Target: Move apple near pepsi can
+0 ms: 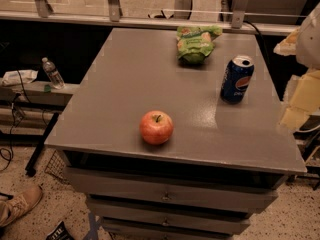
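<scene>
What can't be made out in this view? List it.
Camera view only:
- Gripper: pale, blurred, cut off by the right edge, right of the dark blue Pepsi can.
- Round red-orange apple: far side hidden by itself.
- Clear plastic bottle, left of the table: label too small.
- Green crinkly snack bag: print blurred.

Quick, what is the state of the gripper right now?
Gripper: at the right edge, beside the can; it is open. It does not hold the apple.
</scene>
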You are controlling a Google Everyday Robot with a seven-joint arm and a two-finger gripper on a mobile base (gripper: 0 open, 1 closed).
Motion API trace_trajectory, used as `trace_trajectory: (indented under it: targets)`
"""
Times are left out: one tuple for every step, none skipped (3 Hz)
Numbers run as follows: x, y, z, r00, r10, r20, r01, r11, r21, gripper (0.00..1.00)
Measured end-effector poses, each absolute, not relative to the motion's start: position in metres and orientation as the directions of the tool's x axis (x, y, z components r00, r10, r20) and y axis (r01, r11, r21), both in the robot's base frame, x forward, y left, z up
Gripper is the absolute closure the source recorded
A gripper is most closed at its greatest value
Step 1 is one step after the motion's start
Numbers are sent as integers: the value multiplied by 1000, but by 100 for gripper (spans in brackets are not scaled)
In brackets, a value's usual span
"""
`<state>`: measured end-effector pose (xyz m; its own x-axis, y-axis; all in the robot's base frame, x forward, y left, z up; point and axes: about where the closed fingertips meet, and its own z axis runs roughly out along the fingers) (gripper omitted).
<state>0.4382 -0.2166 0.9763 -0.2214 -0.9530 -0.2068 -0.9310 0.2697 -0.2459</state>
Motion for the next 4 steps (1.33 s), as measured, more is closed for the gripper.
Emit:
trace_trajectory:
  targets:
    - [438, -217, 976, -221, -953, -207, -931, 270, -246, 0]
    - [432, -213, 972, -218, -935, -279, -928, 287, -239, 0]
    - [419, -199, 957, -201, -885, -420, -922, 316, -224, 0]
    - [410, -180, 939, -174, -808, -563, -911, 349, -218, 0]
